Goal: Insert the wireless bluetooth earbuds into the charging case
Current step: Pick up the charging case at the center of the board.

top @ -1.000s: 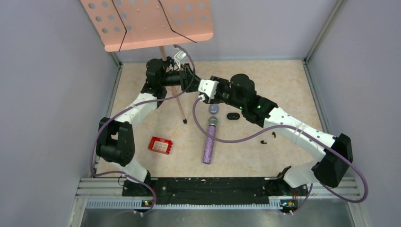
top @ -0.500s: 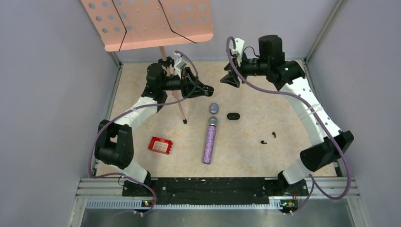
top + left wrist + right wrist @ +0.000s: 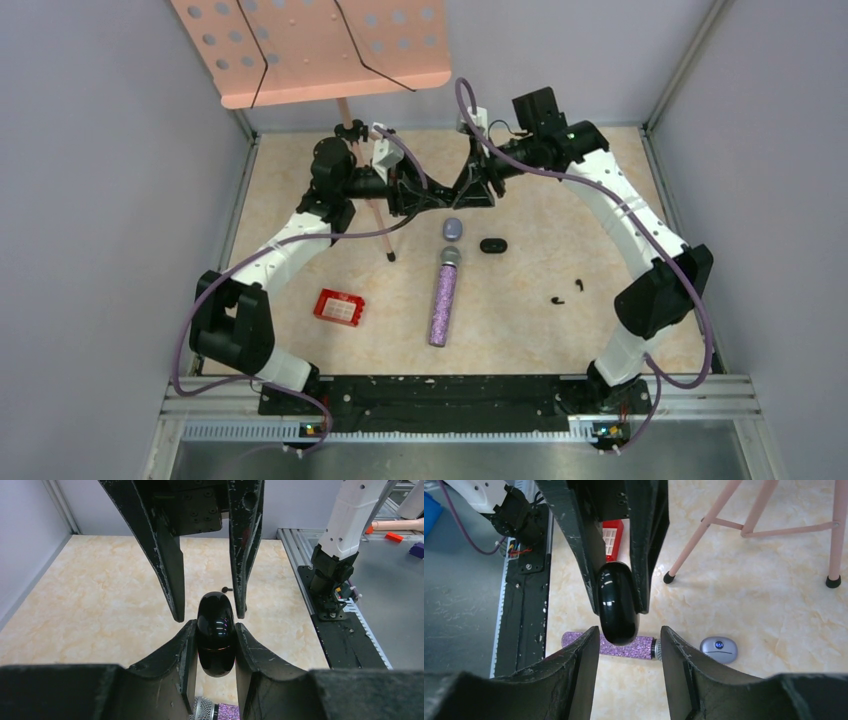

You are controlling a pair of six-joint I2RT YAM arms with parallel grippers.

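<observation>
We see a glossy black charging case in the scuffed black left pincer. Under the pincer the worktop is cream with pale orange marbling. Near the pincer lie a purple glitter microphone with a silver mesh head and a grey-blue case; farther off are black earbuds.

- The right gripper, half a second ago hanging well behind and to the right of the small grey-blue oval case, has swung in to just behind it.
- Its parted fingers now straddle the tip of the glossy black oval charging case.
- The left gripper, clamped on that black case, has crept toward the front to just behind the grey-blue case.
</observation>
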